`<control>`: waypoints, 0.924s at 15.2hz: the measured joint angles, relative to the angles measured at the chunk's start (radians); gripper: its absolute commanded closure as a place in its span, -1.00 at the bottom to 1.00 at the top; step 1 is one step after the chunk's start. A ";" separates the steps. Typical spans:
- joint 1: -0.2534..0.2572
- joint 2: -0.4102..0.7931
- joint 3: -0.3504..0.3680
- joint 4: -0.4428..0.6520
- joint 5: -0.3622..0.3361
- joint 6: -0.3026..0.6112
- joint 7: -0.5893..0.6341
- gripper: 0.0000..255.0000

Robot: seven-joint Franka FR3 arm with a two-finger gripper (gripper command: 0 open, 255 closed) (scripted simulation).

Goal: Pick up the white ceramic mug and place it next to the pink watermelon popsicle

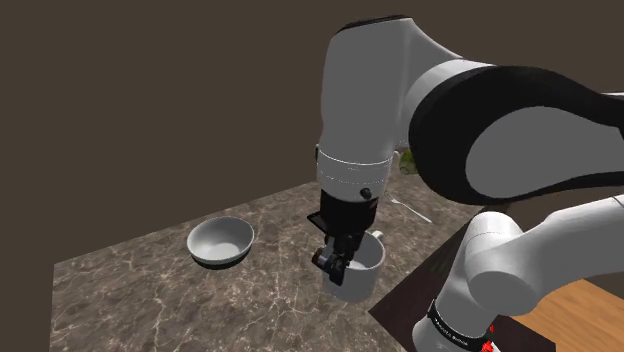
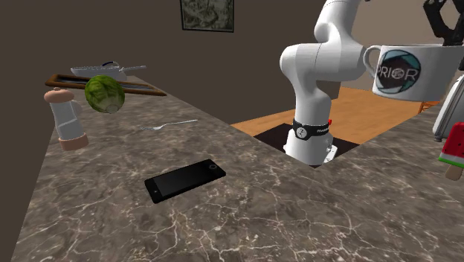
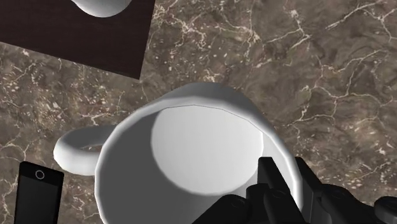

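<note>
White mug (image 3: 191, 159) in gripper (image 3: 289, 188), hanging over the marble counter (image 2: 260, 223).
Fingers are clasping the mug's rim opposite its handle; "PRIOR" is showing on its side. The popsicle (image 2: 452, 152) is sitting at the second exterior view's right edge, with bare stone stretching between it and the phone (image 2: 184, 180).

Dark veined marble counter (image 2: 297, 216), brown wall (image 2: 89, 22) with framed picture (image 2: 207, 15), wooden floor (image 2: 262, 122).
</note>
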 measured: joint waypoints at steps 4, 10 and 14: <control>-0.017 0.084 0.103 0.093 0.024 0.018 0.096 1.00; -0.022 0.121 0.174 0.078 0.047 0.085 0.137 1.00; -0.022 0.128 0.195 0.034 0.060 0.137 0.134 1.00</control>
